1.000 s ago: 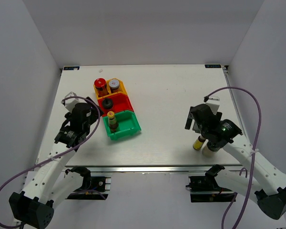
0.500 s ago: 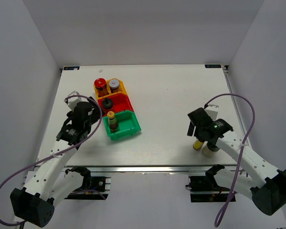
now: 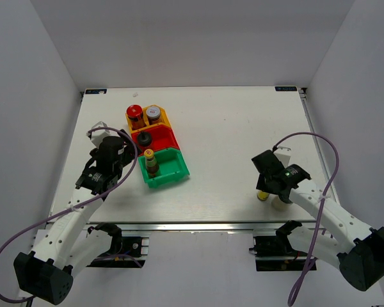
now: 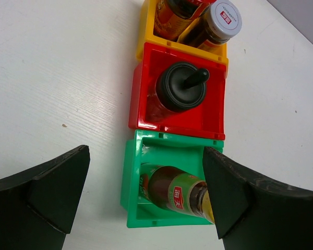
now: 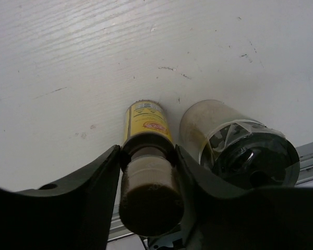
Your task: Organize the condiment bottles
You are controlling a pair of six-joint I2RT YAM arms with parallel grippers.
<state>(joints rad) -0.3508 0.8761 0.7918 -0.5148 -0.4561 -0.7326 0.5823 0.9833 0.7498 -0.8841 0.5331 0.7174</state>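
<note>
My right gripper [image 3: 267,187] [image 5: 147,156] is shut on a slim yellow-labelled bottle [image 3: 262,194] [image 5: 145,122]. The bottle stands upright near the table's front right edge, with both jaws pressed against its shoulder. A black-lidded jar [image 3: 279,203] [image 5: 235,140] stands right beside it, against the right finger's outer side. My left gripper [image 3: 118,155] [image 4: 146,187] hangs open and empty just left of the bins. The yellow bin [image 3: 164,116] holds a red-capped jar [image 3: 135,112] and a silver-capped jar [image 3: 153,113]. Another black-lidded jar [image 4: 180,88] sits in the red bin [image 3: 163,137]. A yellow-capped bottle [image 4: 175,195] stands in the green bin [image 3: 169,169].
The three bins form a row at the table's left centre. The table's front edge and its metal rail [image 5: 308,156] run directly in front of the held bottle and the jar. White walls enclose the table on three sides.
My right gripper has dropped down over the yellow-labelled bottle and closed from wide open onto it. The left arm has barely moved.
</note>
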